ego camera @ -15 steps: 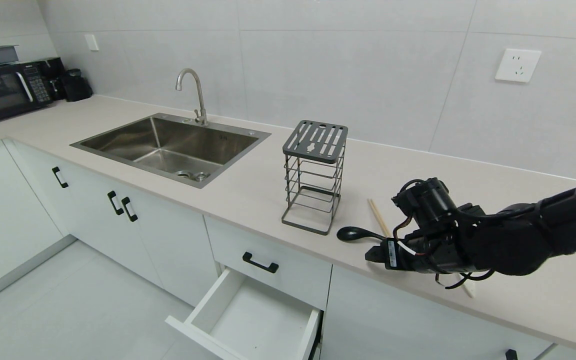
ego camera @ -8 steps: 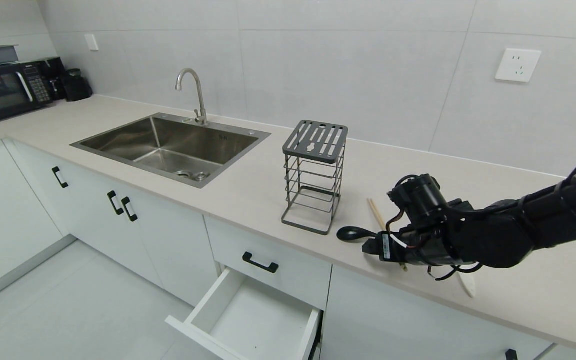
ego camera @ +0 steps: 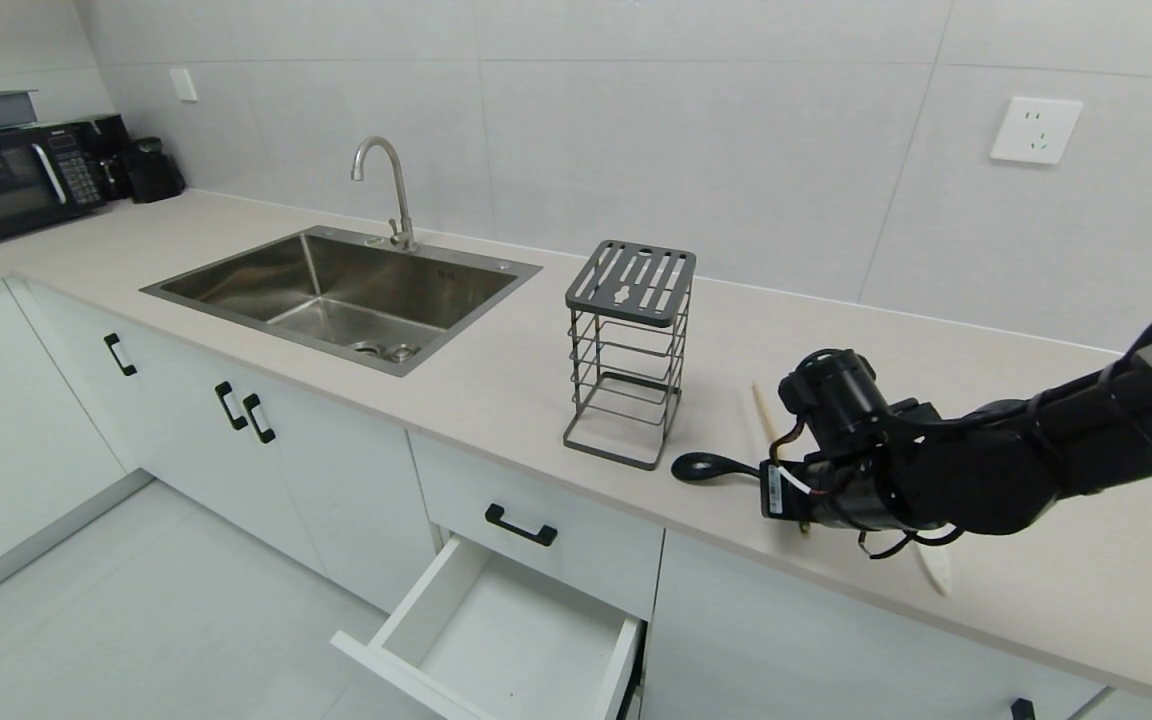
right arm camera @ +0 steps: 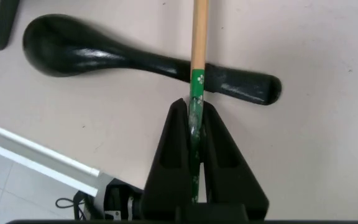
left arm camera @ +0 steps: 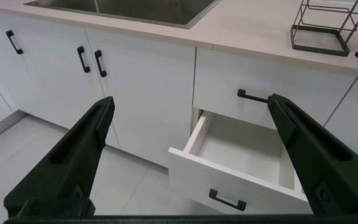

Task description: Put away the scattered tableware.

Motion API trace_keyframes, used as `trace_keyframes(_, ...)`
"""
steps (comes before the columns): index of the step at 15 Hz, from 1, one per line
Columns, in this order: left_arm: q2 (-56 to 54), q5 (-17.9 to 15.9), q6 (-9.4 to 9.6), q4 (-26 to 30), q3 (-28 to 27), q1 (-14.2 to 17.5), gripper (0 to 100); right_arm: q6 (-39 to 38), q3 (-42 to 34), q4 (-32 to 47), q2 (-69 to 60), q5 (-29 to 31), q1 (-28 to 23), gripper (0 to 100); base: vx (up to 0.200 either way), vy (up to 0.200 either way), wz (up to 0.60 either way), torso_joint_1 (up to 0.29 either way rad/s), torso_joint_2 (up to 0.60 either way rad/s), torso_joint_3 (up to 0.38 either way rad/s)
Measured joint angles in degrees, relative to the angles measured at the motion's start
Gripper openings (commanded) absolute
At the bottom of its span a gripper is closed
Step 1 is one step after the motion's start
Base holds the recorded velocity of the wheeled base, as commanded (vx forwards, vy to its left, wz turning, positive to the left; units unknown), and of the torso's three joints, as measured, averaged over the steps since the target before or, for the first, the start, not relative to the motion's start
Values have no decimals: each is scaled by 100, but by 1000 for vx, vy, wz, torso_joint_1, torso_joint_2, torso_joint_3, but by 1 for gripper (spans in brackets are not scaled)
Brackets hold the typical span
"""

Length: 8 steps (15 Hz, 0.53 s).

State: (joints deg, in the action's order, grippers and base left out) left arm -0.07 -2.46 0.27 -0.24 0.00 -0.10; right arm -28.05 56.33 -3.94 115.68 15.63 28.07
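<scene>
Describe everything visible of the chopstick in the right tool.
The chopstick is a slim, straight stick, pale wood in look, green and patterned at its gripped end. The right tool is shut on that green part. The bare shaft crosses over the black spoon at its handle, above the beige counter; contact cannot be judged.
</scene>
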Motion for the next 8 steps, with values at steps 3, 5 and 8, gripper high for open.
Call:
trace_keyframes(3, 0, 1, -2, 0, 0, 0, 100, -282, 0, -5, -110, 18, 32, 0, 0, 0, 0, 0, 0, 0)
trace_keyframes(5, 0, 0, 0, 2, 0, 0, 100, -315, -20, -7, -324, 38, 43, 0, 0, 0, 0, 0, 0, 0)
trace_keyframes(8, 0, 1, 0, 0, 0, 0, 100, -246, -88, 2, -733, 145, 83, 0, 0, 0, 0, 0, 0, 0)
